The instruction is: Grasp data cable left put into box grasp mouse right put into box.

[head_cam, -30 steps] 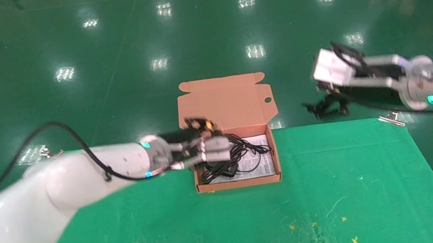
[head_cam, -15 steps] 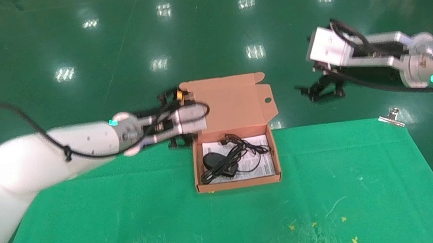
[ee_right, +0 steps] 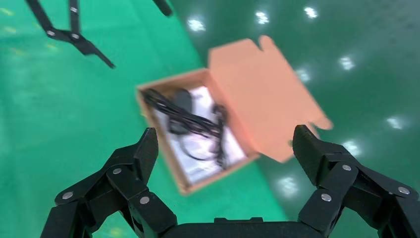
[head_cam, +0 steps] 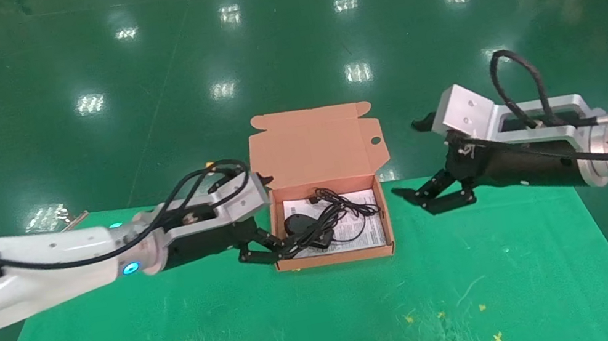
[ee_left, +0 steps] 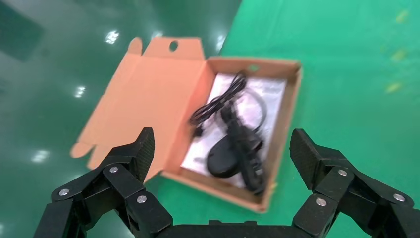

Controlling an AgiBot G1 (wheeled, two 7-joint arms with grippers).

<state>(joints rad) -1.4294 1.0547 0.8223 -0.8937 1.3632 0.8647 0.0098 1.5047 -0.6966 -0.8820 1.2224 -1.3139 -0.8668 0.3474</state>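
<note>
My left gripper (head_cam: pixel 261 252) and right gripper (head_cam: pixel 431 198) flank the box (head_cam: pixel 384 250), both spread wide and empty; the mouse (head_cam: pixel 299 223) and data cable (head_cam: pixel 316 237) lie inside.

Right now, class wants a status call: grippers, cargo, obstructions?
Left gripper and right gripper open, flanking the box. Mouse and data cable inside, lid up. No obstructions.

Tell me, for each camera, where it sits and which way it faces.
Head view: high on the robot, facing down at the box; both arms show.
Left wrist view: behind the left claw, facing the mouse.
Right wrist view: behind the right claw, facing the box from its other side.
All share the box.
</note>
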